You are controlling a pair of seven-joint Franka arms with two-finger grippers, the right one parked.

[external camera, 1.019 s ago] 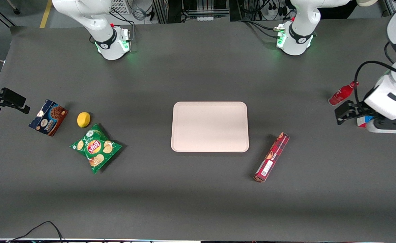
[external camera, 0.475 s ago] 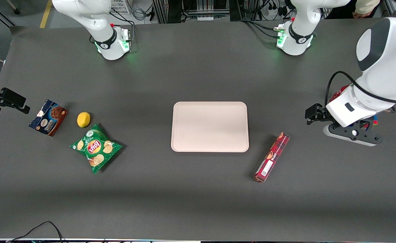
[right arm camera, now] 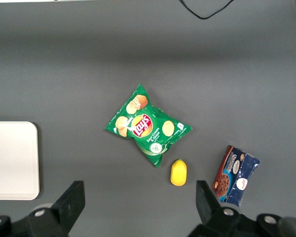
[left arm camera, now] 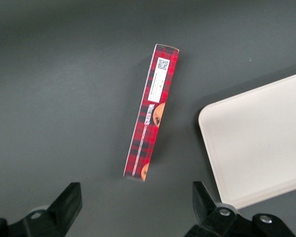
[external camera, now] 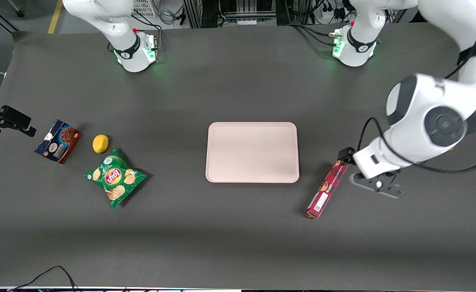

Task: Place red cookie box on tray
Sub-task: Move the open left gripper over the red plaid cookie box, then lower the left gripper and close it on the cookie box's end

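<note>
Your gripper (left arm camera: pixel 133 207) hovers over the red cookie box (external camera: pixel 326 189), jaws wide apart.
On the counter (external camera: pixel 238 235) the tray (external camera: pixel 252 152) sits mid-counter, bare; the box lies flat just beside it toward your working arm's end, apart from it, untouched, with the gripper above its farther end.

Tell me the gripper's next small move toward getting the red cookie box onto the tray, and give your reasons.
Probably shift over the red cookie box until its narrow width lies between the fingers, then descend. The gripper is open and hovers above the table beside the box's end, not yet around it. The box lies flat on the table beside the tray, untouched, so nothing can be lifted until the fingers straddle it.
</note>
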